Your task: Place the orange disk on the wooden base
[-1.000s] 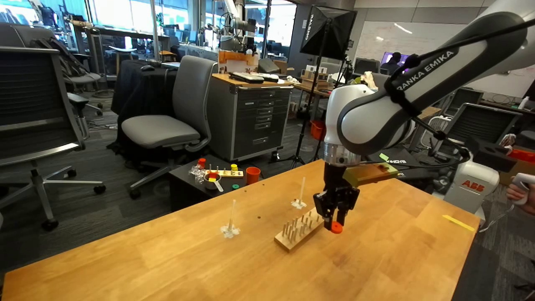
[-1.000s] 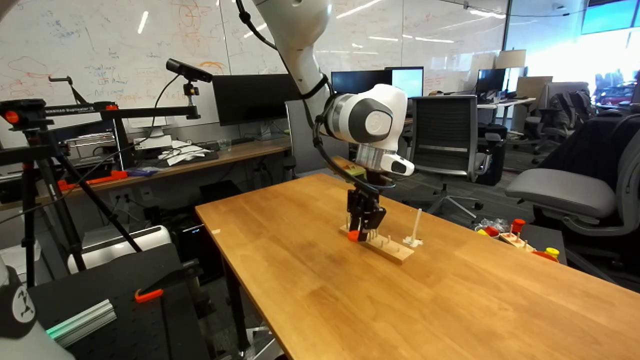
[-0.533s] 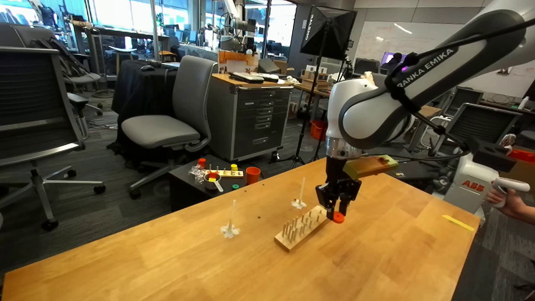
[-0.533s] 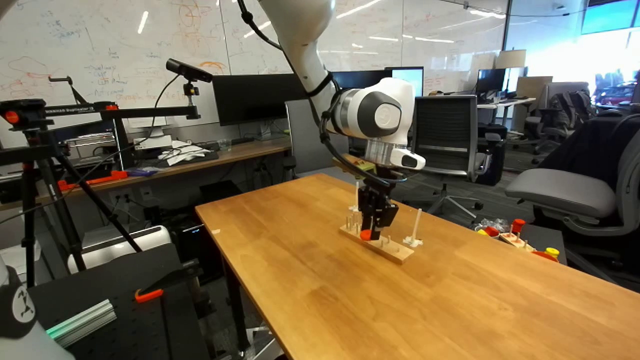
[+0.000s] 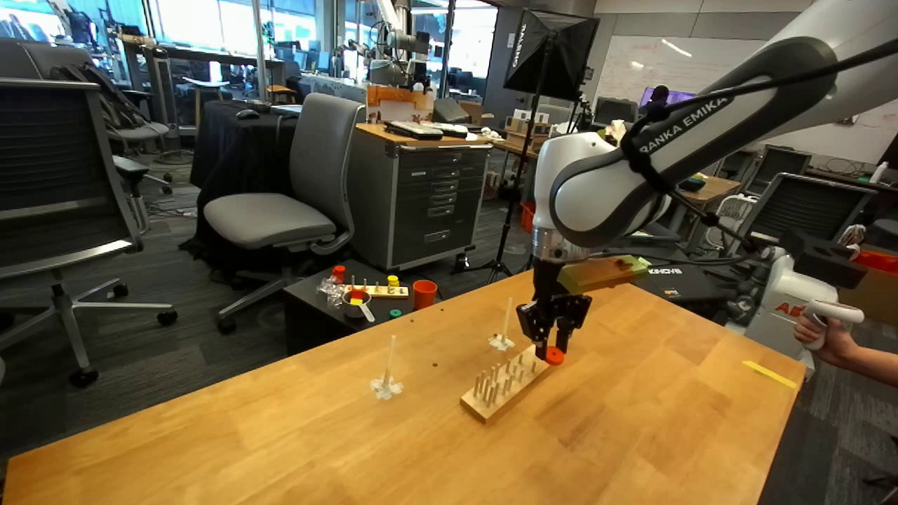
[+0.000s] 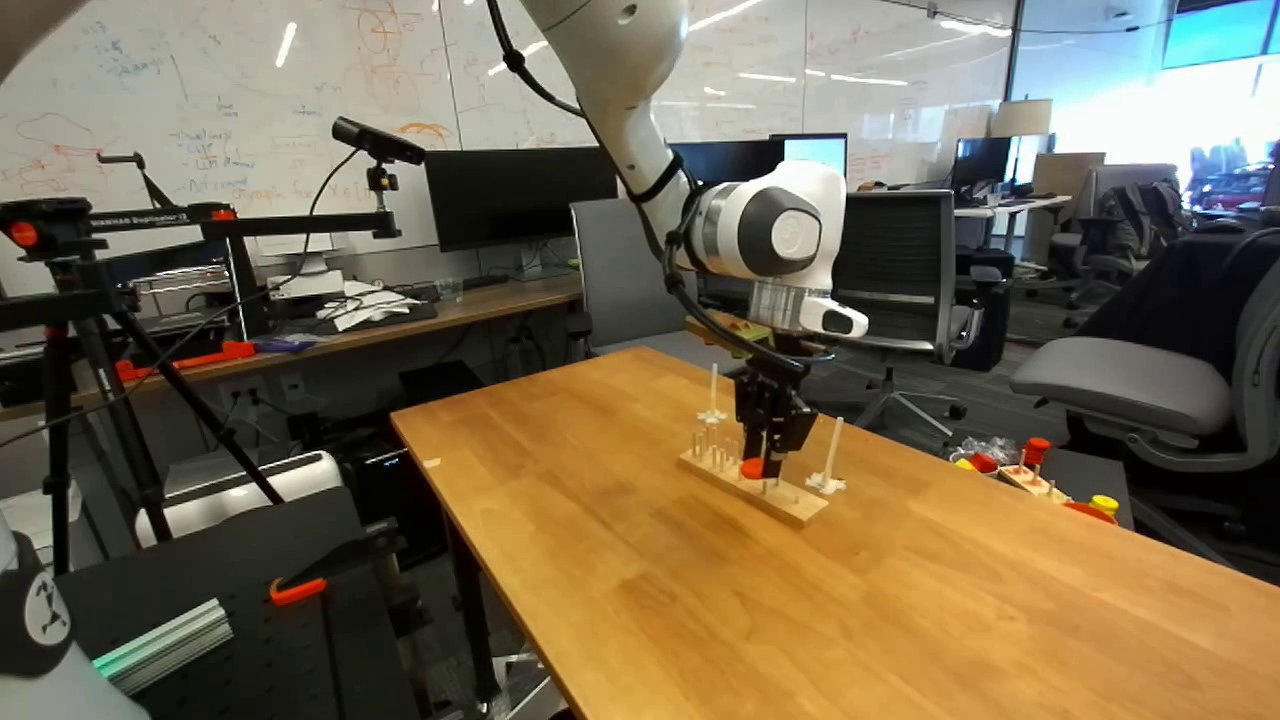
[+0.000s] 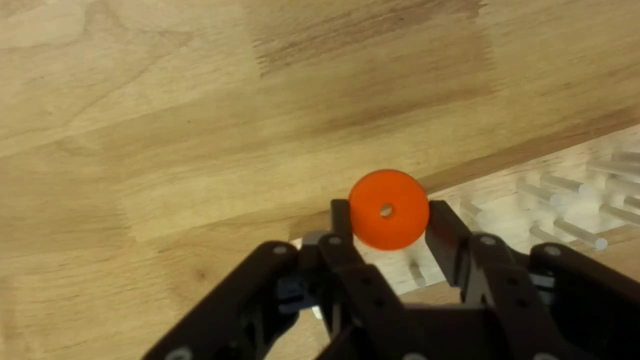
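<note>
My gripper (image 7: pixel 390 212) is shut on the orange disk (image 7: pixel 389 190). Its two fingers press the rim from both sides, and the disk lies flat with its centre hole showing in the wrist view. The wooden base (image 7: pixel 502 224) with thin upright pegs is below; a lone peg shows just below the disk there. In an exterior view the disk (image 5: pixel 554 356) is at the far end of the base (image 5: pixel 479 409), under the gripper (image 5: pixel 552 350). In an exterior view the disk (image 6: pixel 752 468) appears above the base (image 6: pixel 795 511), held by the gripper (image 6: pixel 762 468). The exact height gap cannot be told.
Two thin pale sticks stand upright on the table, a nearer one (image 5: pixel 391 361) and a farther one (image 5: pixel 506 322); both also show in an exterior view (image 6: pixel 833 455). A low black side table (image 5: pixel 316 340) beside the table holds an orange cup (image 5: pixel 424 294) and small pieces.
My gripper has carried the orange disk from beside the wooden base over to its far end, staying level. The disk stays held. The base has not moved.
</note>
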Action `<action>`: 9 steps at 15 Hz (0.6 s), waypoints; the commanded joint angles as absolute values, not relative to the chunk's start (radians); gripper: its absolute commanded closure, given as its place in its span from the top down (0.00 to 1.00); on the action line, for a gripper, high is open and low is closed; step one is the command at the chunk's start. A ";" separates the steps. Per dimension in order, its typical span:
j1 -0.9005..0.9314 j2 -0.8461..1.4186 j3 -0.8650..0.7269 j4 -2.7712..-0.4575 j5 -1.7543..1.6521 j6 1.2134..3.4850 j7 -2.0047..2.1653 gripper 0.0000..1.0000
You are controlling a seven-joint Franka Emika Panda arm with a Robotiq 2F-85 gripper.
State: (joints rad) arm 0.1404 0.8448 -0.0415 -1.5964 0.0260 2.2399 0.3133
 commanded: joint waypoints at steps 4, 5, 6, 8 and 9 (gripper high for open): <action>0.157 0.950 -0.051 -1.426 0.009 2.155 0.342 0.18; 0.155 0.961 -0.049 -1.411 0.011 2.149 0.340 0.18; 0.153 0.971 -0.048 -1.399 0.013 2.146 0.338 0.18; 0.153 0.990 -0.048 -1.375 0.013 2.135 0.337 0.18; 0.153 0.999 -0.047 -1.365 0.014 2.134 0.336 0.18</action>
